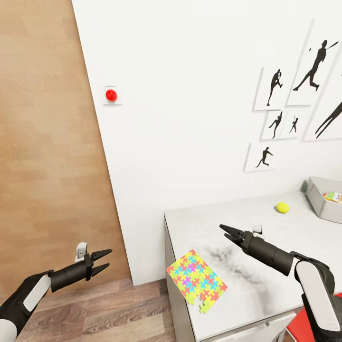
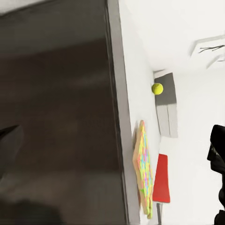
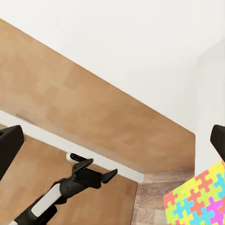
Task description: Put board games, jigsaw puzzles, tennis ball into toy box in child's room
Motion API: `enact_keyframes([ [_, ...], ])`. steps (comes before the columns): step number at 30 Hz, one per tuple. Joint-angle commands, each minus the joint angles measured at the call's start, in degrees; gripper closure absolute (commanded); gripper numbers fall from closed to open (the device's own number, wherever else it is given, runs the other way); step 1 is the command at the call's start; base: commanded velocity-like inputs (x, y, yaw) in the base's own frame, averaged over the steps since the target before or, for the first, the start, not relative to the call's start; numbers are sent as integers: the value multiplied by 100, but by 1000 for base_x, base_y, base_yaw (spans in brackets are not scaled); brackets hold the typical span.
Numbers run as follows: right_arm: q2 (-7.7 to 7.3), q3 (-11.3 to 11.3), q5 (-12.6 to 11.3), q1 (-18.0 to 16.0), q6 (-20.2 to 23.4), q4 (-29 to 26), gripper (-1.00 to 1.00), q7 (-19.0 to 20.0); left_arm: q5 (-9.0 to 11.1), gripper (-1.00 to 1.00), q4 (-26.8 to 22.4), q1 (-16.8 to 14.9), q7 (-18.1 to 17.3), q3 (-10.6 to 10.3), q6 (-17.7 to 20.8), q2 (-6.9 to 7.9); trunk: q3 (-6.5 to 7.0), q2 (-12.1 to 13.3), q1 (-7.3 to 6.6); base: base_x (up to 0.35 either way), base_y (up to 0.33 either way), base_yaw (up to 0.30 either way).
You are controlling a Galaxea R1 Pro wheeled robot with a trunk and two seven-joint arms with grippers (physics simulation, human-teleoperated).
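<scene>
While the right gripper (image 1: 227, 232) hangs over the table (image 1: 285, 280) with its fingers parted and nothing between them, the puzzle (image 1: 196, 279) lies below and toward the robot from its tips, at the table's near left corner, so the coming reach looks like one down and back toward that corner. The sheet is turned on the diagonal, one corner pointing to the left edge, and one loose-looking yellow piece juts from its near side; part of it seems to overhang or just meet the left edge, which the left wrist view also suggests, where the puzzle (image 2: 144, 173) stands edge-on against the table's side. The right arm is plainly the nearer one. The left gripper (image 1: 100, 263), also spread and empty, hovers off the table over the wooden floor (image 1: 109, 308), in front of the door (image 1: 47, 142), well apart from the puzzle. Further along the top, the ball (image 1: 282, 207) rests near the back edge by the wall (image 1: 190, 118), between the right gripper and the box (image 1: 317, 197) at the far right. The box is open-topped and holds at least one bright printed thing against its inner wall, too cropped to name. A thin flat sheet will probably be hard to pinch from above, and sliding it over the edge may help.
</scene>
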Motion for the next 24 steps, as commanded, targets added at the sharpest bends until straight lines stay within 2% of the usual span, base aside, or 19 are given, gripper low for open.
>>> enact_keyframes([
  [1,2,-6,20,-40,23,0,-100,52,14,-100,10,-4,2,2,18,-13,-25,-45,22,0,0,0],
  [5,-8,15,-317,-335,23,1,-100,44,5,-100,39,-4,37,-21,-22,-227,-60,-125,66,0,0,0],
  [8,-13,81,-420,-549,23,1,-100,-80,4,-100,45,-3,92,-28,-28,-300,-60,-125,66,0,0,0],
  [13,45,491,-585,-953,23,0,-100,-810,3,-100,54,-4,156,-32,-28,-333,-60,-125,66,0,0,0],
  [15,73,649,-681,-1090,23,0,-100,-1140,2,-100,54,-4,161,-35,-30,-340,-96,-206,110,0,0,0],
  [17,91,807,-1007,-1246,23,0,-100,-1635,-25,-100,60,0,164,-43,-55,-349,-132,-286,154,0,0,0],
  [19,92,866,-1252,-1327,23,0,-100,-1896,-57,-100,61,2,165,-45,-79,-356,-168,-366,198,0,0,0],
  [21,74,991,-1788,-1486,23,1,-100,-2511,-176,-100,63,4,170,-43,-120,-381,-204,-446,242,0,0,0],
  [22,67,1027,-1921,-1524,23,1,-100,-2687,-218,-100,63,4,171,-42,-127,-405,-222,-486,264,0,0,0],
  [23,53,1156,-2305,-1622,23,1,-100,-3211,-365,-100,63,5,173,-42,-149,-532,-240,-527,286,0,0,0],
  [24,41,1246,-2554,-1661,23,0,-100,-3523,-486,-100,64,2,173,-41,-184,-638,-240,-527,286,0,0,0],
])
